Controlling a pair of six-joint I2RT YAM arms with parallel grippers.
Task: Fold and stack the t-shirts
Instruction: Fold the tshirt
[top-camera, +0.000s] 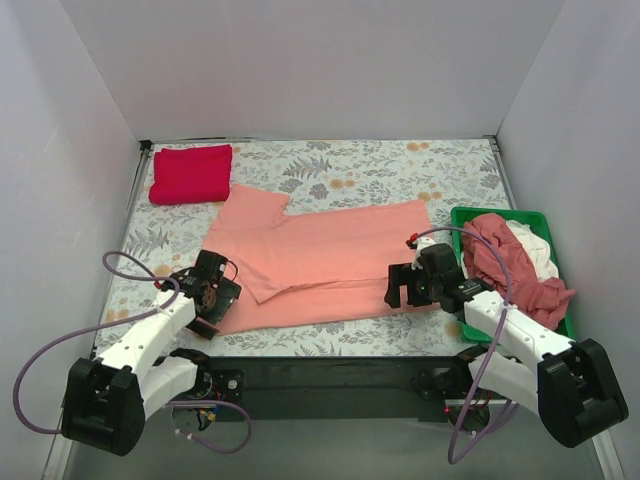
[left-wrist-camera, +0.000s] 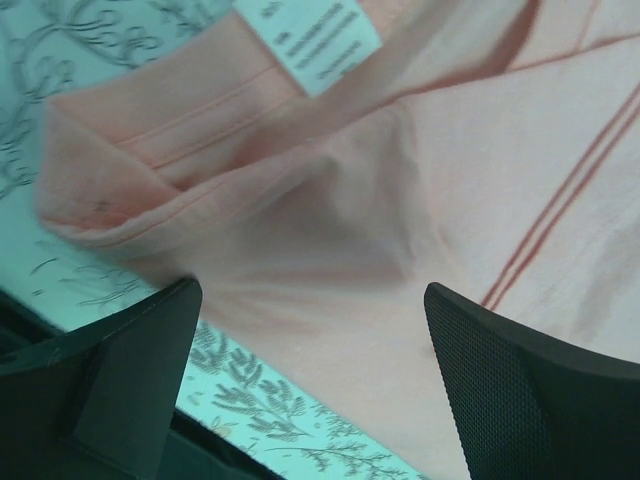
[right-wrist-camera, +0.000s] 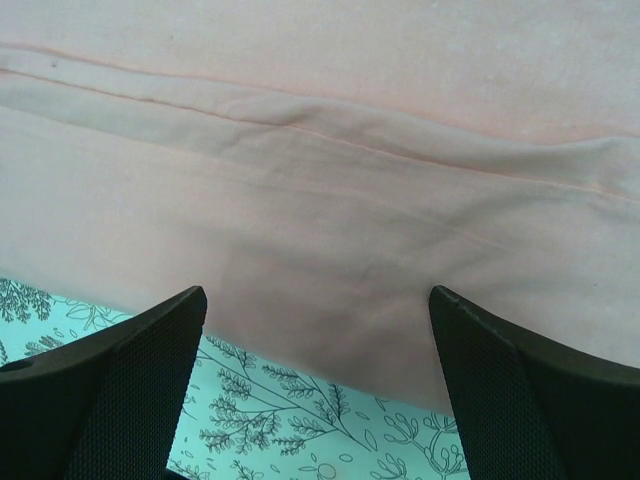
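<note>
Salmon t-shirt (top-camera: 330, 245), light, limp and apt to sag, lying partly folded mid-scene; left gripper (top-camera: 212, 300) and right gripper (top-camera: 403, 292), jaws apart, poised over its near edge, the likely pinch points.

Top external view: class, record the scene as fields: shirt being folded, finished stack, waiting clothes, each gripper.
Shirt in work: pink t-shirt, spread on table, partly folded
Finished stack: red folded shirt, far left corner
Waiting clothes: crumpled pile in green bin, right side
Left gripper: open, over shirt's near left edge
Right gripper: open, over shirt's near right edge
</note>
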